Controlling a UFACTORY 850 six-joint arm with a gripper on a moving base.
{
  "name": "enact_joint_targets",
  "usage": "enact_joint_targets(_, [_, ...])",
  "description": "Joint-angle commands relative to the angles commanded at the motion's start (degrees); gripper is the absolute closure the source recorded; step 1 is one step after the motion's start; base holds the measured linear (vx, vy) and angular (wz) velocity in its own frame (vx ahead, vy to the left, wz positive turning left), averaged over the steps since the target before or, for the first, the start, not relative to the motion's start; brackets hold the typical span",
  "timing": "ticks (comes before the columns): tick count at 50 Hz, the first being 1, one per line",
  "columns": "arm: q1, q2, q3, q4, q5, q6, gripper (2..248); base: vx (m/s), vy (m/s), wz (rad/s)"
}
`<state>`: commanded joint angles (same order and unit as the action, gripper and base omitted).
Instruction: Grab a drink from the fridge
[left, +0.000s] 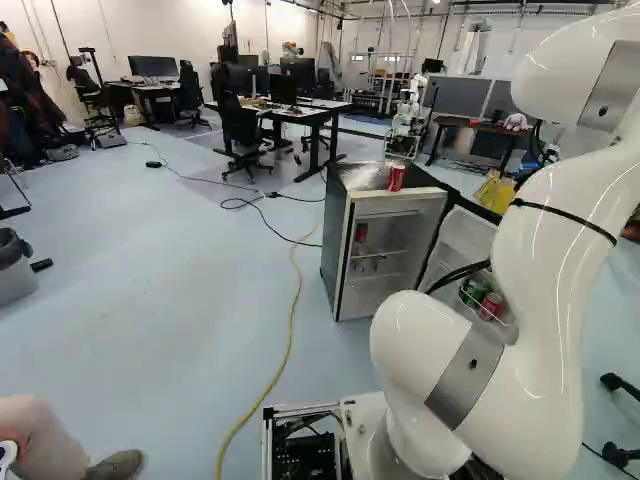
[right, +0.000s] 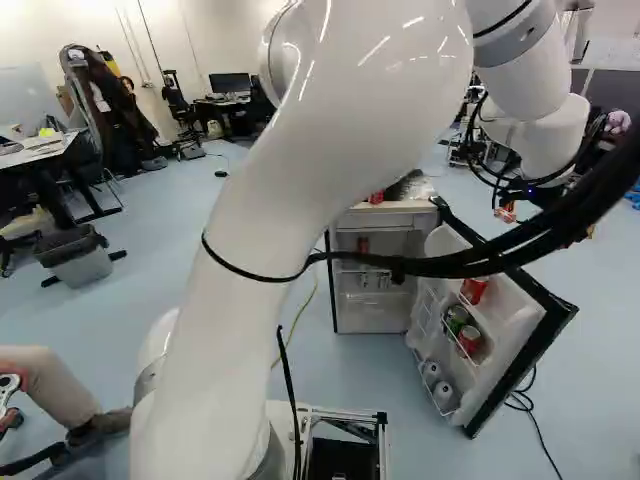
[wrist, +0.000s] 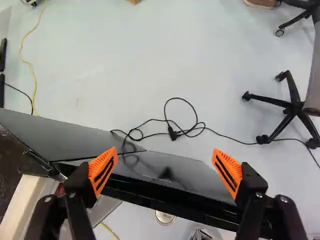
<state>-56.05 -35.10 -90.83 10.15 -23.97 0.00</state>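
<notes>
My gripper (right: 545, 222) is raised beyond the fridge door (right: 530, 345) in the right base view. In the wrist view the gripper (wrist: 165, 171) stands open, holding nothing, with the door's black top edge (wrist: 170, 199) below and between its fingers; contact cannot be told. The small fridge (left: 390, 255) has its door swung wide. A red can (left: 396, 177) stands on its top, another red can (left: 361, 232) inside. The door racks hold red cans (right: 475, 290) (right: 469, 338), a green can (right: 457, 318) and pale cans (right: 443, 392). A can top (wrist: 165, 217) shows beside the door edge.
A yellow cable (left: 291, 340) runs over the floor left of the fridge. Black cable (wrist: 175, 131) and a wheeled chair base (wrist: 292, 107) lie beyond the door. Desks (left: 325, 115) and another robot (left: 408, 120) stand farther back. A person's leg (left: 45, 440) is near the base.
</notes>
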Motion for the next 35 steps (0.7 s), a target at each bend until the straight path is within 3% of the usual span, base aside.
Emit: enact_joint_targets(35, [-2.2, -8.0, -11.5, 2.9, -13.6, 0.0, 3, 0.0, 0.0, 0.0])
